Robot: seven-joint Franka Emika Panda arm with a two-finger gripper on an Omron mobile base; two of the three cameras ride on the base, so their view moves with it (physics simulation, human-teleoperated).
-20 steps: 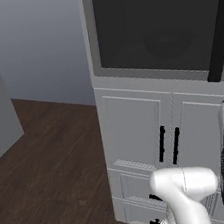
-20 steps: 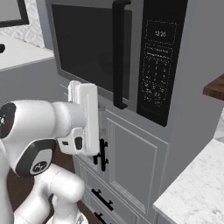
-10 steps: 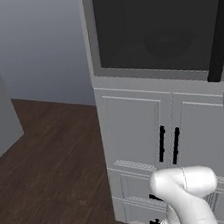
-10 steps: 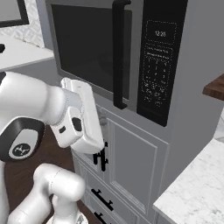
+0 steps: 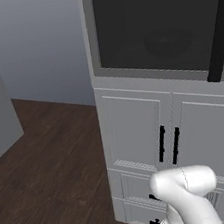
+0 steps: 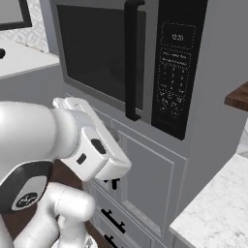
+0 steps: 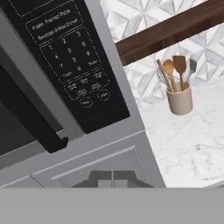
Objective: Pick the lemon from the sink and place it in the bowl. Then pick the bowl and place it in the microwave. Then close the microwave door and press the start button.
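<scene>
While fingers pinched together, gripper (image 7: 113,179) apparently just below the closed microwave door (image 7: 26,127).

Gripper (image 7: 113,179) shut, arm raised.

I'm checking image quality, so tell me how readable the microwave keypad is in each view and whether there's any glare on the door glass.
Hand view: keypad sharp enough to make out digits and round buttons, though tilted. Right base view: keypad small, labels blurred, clock faintly visible. Left base view: door glass dark and matte, no glare, a faint round shape showing through.
</scene>
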